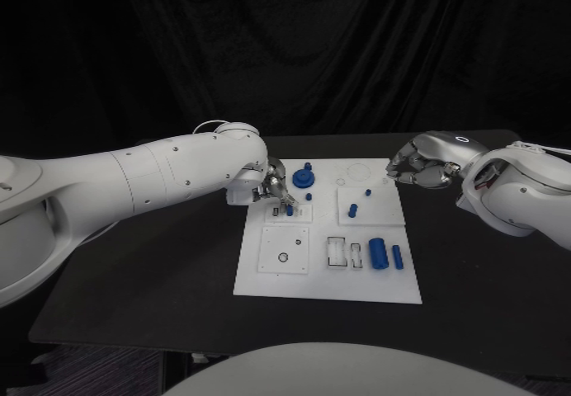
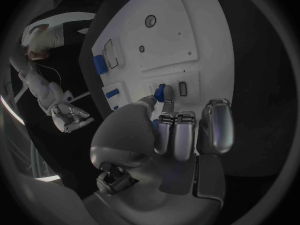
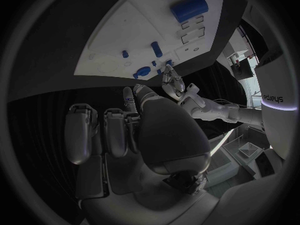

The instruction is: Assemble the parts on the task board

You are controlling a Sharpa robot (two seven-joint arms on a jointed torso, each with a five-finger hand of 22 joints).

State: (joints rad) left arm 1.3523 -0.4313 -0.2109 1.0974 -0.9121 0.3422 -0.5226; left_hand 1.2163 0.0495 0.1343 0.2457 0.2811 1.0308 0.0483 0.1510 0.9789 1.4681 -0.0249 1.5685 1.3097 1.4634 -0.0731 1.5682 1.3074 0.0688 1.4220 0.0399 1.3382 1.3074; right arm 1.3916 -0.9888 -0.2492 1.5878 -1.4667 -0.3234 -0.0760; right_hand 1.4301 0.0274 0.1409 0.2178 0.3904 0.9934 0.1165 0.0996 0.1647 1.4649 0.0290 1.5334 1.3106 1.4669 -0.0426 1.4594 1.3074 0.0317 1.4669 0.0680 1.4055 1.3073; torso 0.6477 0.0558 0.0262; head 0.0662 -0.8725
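Observation:
The white task board [image 1: 264, 272] lies mid-table. My left hand [image 1: 266, 185] hovers over its left-middle panel and pinches a small blue peg [image 2: 160, 92] between thumb and a finger, right beside a small dark slot [image 2: 182, 88]; the same peg [image 1: 290, 210] stands upright at the board's surface. My right hand [image 1: 422, 170] hangs off the board's far right corner with its fingers [image 3: 81, 130] curled in and nothing in them. Loose on the board are a blue round part [image 1: 304, 176], a blue pin [image 1: 353, 212] and a large blue cylinder [image 1: 377, 252].
A thinner blue cylinder [image 1: 396, 257] lies beside the large one, near two rectangular recesses [image 1: 338, 252]. A ring mark [image 1: 283, 257] sits on the near left panel. Black table [image 1: 143, 289] surrounds the board. From the right wrist, the board [image 3: 125, 40] and my left hand [image 3: 178, 85] appear.

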